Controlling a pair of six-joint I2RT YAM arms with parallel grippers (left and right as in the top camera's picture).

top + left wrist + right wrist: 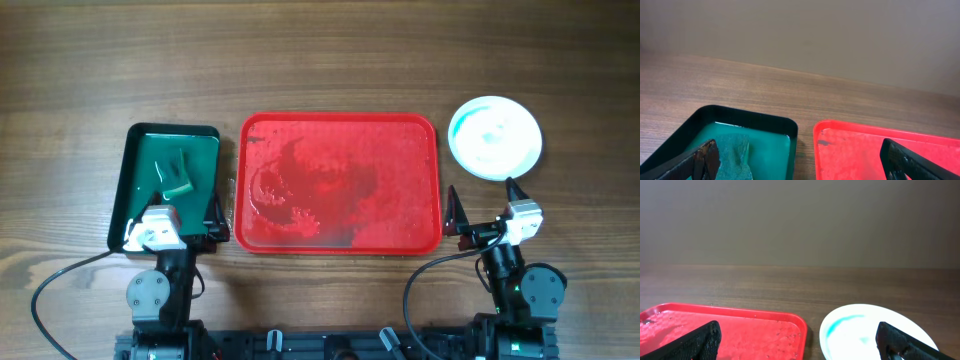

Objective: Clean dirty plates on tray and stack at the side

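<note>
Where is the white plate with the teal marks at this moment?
In the overhead view the white plate lies at the right side, beside the far right corner of the red tray and ahead of the right hand.

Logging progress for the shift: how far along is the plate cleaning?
Done: the large red plastic tray holds no plates; the round white plates sit beside it, count unclear. In hand: nothing, left gripper and right gripper both open. Left: the top one shows teal smears; the green sponge lies in the dark green tray.

black arms (172,268), white wrist blocks (522,216), dark pointed fingers (452,208), black cables (406,298); joints (150,293) perhaps grey.
</note>
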